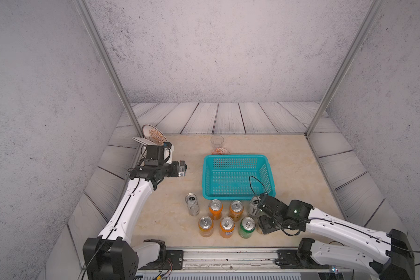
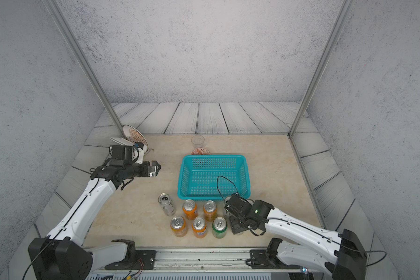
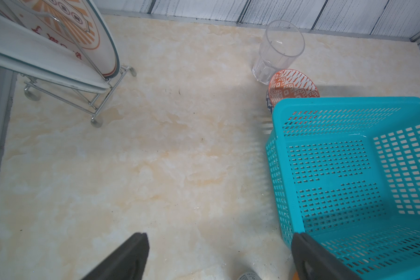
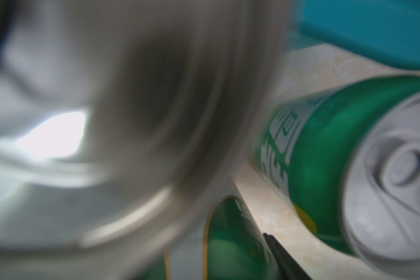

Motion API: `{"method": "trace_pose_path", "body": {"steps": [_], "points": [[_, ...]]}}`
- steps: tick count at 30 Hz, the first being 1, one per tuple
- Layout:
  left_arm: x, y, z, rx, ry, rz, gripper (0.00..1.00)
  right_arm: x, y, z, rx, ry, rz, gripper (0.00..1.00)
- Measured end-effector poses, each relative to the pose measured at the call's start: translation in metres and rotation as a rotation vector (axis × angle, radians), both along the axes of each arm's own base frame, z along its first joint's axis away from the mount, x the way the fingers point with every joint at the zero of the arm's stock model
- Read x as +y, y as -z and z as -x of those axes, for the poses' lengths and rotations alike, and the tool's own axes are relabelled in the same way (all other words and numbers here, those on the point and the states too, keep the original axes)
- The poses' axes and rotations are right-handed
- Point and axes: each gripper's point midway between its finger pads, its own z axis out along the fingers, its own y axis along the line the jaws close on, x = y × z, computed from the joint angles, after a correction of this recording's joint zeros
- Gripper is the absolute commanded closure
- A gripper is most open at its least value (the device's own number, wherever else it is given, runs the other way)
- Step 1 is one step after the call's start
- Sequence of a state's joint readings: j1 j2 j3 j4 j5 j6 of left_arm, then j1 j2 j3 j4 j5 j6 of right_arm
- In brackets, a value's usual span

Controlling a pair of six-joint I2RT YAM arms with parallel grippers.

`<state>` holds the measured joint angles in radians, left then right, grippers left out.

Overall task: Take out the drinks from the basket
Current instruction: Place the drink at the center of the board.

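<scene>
The basket (image 1: 235,157) just beyond the right pincer (image 1: 262,226) lies empty, the drinks (image 1: 226,226) stand in rows beside that pincer, and only a gold-rimmed green can (image 4: 228,242) at its jaws, clamped or loose I cannot tell, seems left, hemmed by neighbours; the left pincer (image 3: 218,240), jaws apart, faces a glass cup (image 3: 278,51) and patterned bowl (image 3: 292,83).

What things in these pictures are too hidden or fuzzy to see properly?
Right claw: both top views, the right arm covers it; gripping or not, unclear.
Silver can: both top views, partly behind that arm.
Patterned bowl: both top views, mostly behind the basket wall.
Grey shape: right wrist view, too close, blurred.
Left claw: left wrist view, bottom edge cuts all but tips.
</scene>
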<state>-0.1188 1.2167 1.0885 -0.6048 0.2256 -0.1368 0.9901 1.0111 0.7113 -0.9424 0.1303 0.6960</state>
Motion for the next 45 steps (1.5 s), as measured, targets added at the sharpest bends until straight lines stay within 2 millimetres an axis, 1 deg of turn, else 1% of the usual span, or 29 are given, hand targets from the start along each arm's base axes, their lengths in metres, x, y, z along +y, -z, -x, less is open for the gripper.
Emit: {"method": "trace_pose_path", "body": {"steps": [7, 14, 18, 22, 27, 32, 36, 40, 45], "points": [[0.000, 0.000, 0.000, 0.000, 0.000, 0.000, 0.01, 0.000, 0.000, 0.000, 0.000, 0.000, 0.000, 0.31], [0.000, 0.000, 0.000, 0.000, 0.000, 0.000, 0.01, 0.000, 0.000, 0.001, 0.002, 0.001, -0.001, 0.22], [0.000, 0.000, 0.000, 0.000, 0.000, 0.000, 0.01, -0.001, -0.001, 0.001, 0.004, 0.002, 0.003, 0.18], [0.000, 0.000, 0.000, 0.000, 0.000, 0.000, 0.01, -0.001, -0.006, 0.001, 0.003, 0.004, 0.002, 0.15], [0.000, 0.000, 0.000, 0.000, 0.000, 0.000, 0.01, 0.005, -0.024, -0.004, -0.030, 0.003, -0.034, 0.11], [0.000, 0.000, 0.000, 0.000, 0.000, 0.000, 0.01, 0.005, -0.054, -0.012, -0.101, -0.005, -0.068, 0.07], [0.000, 0.000, 0.000, 0.000, 0.000, 0.000, 0.01, 0.002, -0.071, -0.018, -0.168, -0.019, -0.083, 0.01], [0.000, 0.000, 0.000, 0.000, -0.001, -0.001, 0.01, -0.004, -0.088, -0.025, -0.242, -0.033, -0.073, 0.00], [0.000, 0.000, 0.000, 0.000, 0.000, 0.000, 0.01, -0.011, -0.119, -0.042, -0.345, -0.024, -0.079, 0.00]]}}
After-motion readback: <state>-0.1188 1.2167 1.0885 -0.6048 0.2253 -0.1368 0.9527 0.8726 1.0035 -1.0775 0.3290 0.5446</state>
